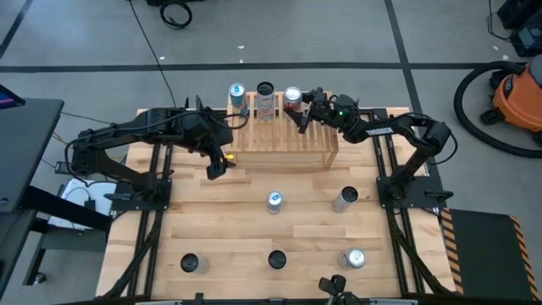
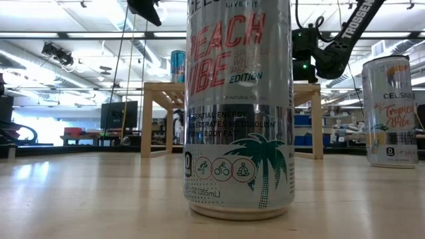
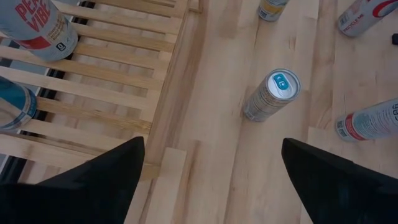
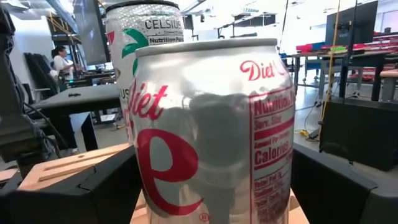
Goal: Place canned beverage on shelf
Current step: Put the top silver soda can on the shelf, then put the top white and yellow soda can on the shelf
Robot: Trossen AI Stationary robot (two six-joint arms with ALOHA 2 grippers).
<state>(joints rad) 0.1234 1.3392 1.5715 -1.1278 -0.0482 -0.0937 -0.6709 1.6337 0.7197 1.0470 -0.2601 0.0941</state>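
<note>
your right gripper stands open around the diet coke can on the shelf.

your right fingers sit spread on either side of that silver and red can, which stands upright on the slats at the shelf's back edge, nearest the right end; whether the pads touch it you cannot tell. just beside it stands a taller celsius can, and beyond that a blue-topped can, all three in a row along the back of the shelf. your left gripper hangs open over the tabletop just off the shelf's left front corner, holding nothing. five more cans stand loose on the table in front of the shelf, among them a blue-topped one near the middle and the peach vibe can at the front edge.
</note>
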